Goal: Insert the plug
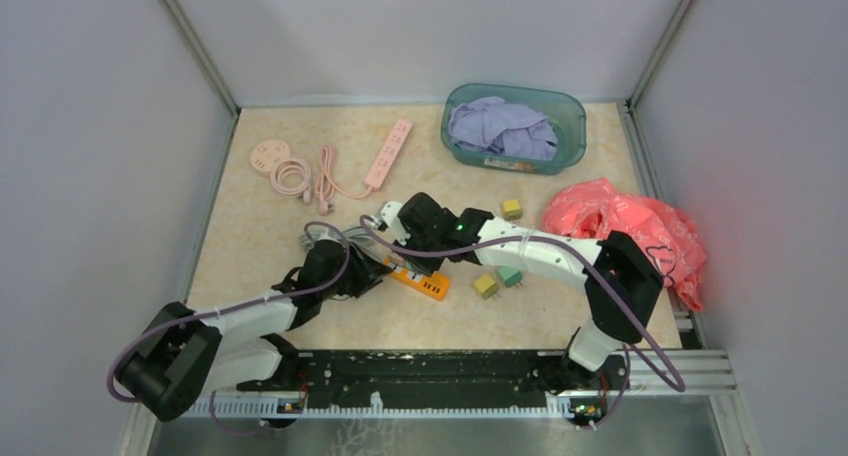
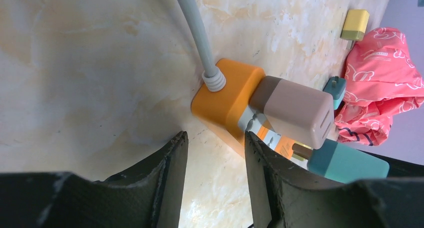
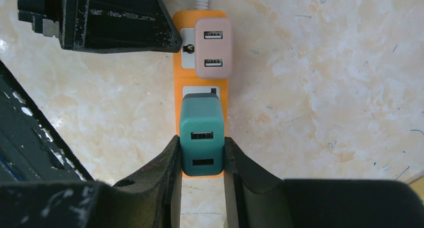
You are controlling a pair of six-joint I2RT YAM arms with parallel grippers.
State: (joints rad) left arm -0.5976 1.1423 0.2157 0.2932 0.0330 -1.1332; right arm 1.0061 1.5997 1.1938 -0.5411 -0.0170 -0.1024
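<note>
1. Your work sits at the middle of the table (image 1: 260, 226). The orange power strip (image 3: 186, 18) lies there with its grey cord leading off one end.
2. One socket is already filled: a pink USB charger (image 3: 213, 48) sits flush on the strip near the cord end.
3. The plug you are working with is the teal USB charger (image 3: 201, 133). Your right end effector (image 3: 201, 148) is closed on its two sides and holds it over the next socket along.
4. It is lined up with the strip from above. From the left wrist, though, a brass prong (image 2: 300, 150) shows bare between the charger body and the socket face. I judge it partly entered at most, not seated.
5. Your left end effector (image 2: 215, 140) is spread moderately and grips nothing. One finger (image 3: 125, 18) lies at the strip's side near the cord end, apparently touching, which would brace the strip.
6. What is left, as I read it:
   - Press the teal charger straight down until no prong shows.
   - Release it and pull the end effector clear.
7. Watch for the strip sliding or tipping under the push.
</note>
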